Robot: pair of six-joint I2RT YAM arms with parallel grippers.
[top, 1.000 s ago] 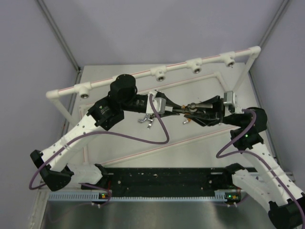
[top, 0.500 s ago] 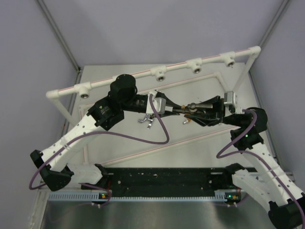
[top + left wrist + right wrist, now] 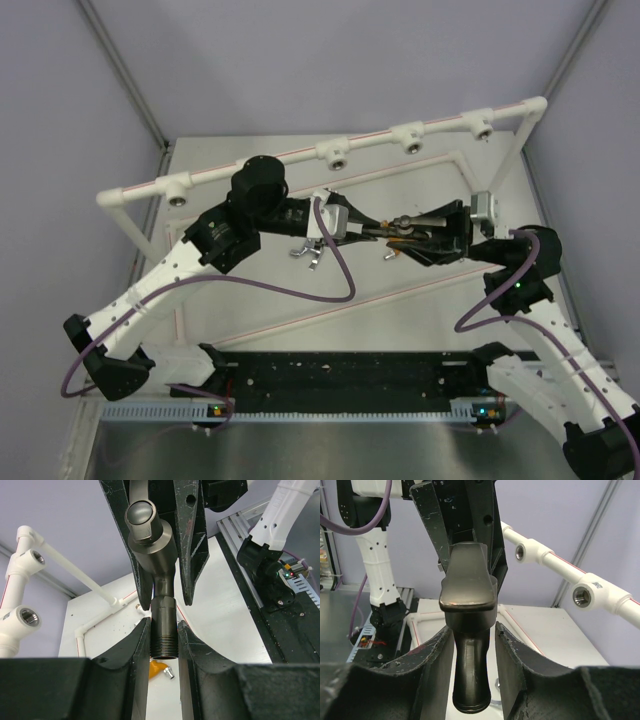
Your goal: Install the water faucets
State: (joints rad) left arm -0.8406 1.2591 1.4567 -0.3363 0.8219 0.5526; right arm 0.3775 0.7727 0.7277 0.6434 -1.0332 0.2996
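above the table (image 3: 400, 325), grey faucet (image 3: 152, 545) clamped in left claw (image 3: 164, 642), right claw (image 3: 473, 640) open around it.

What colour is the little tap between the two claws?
Dark grey. The small metal tap with a threaded end shows best in the left wrist view.

Even, diffuse overhead light is recorded in all views; only faint, soft shadows are cast on the white table (image 3: 400, 325). Dull highlights are seen on the dark grey faucet (image 3: 150, 535). The nearest foreground in both wrist views is rendered slightly soft.
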